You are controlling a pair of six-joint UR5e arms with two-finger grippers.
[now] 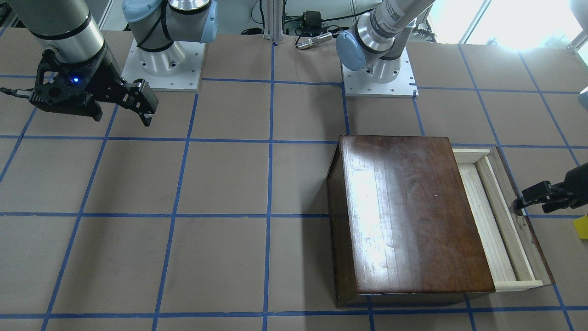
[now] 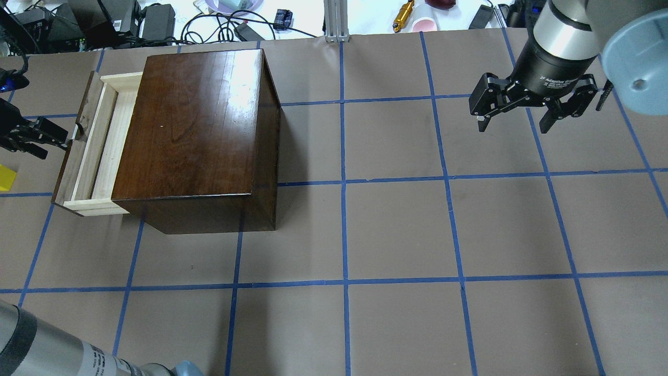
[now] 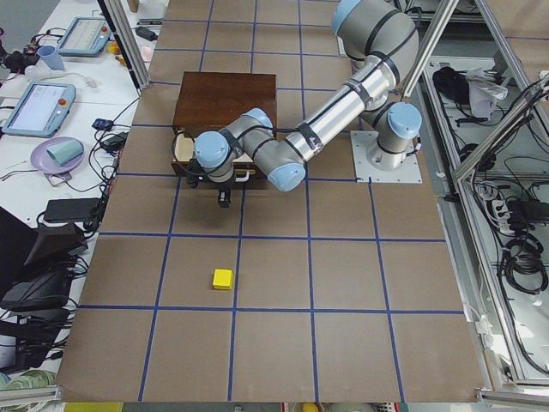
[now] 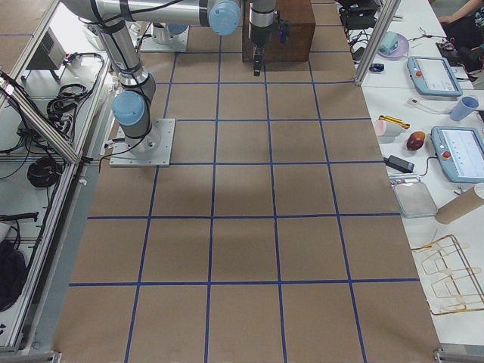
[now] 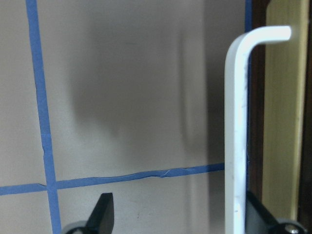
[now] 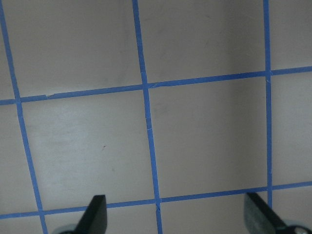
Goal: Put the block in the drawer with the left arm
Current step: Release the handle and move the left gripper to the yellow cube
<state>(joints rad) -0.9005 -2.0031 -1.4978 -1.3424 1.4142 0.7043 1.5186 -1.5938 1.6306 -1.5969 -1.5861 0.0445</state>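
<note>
The yellow block (image 2: 6,177) lies on the table at the left edge of the overhead view, beside the drawer's front; it also shows in the front view (image 1: 581,227) and the left side view (image 3: 222,278). The drawer (image 2: 88,146) stands partly pulled out of the dark-brown cabinet (image 2: 193,130) and looks empty. My left gripper (image 2: 49,140) is open at the drawer's front panel. In the left wrist view the white handle (image 5: 234,146) stands between the fingers, close to the right finger (image 5: 258,212). My right gripper (image 2: 516,112) is open and empty, hovering far to the right.
Cables, adapters and small items (image 2: 156,21) lie beyond the table's far edge. Blue tape lines (image 2: 344,183) grid the brown table. The block lies near the table's left end.
</note>
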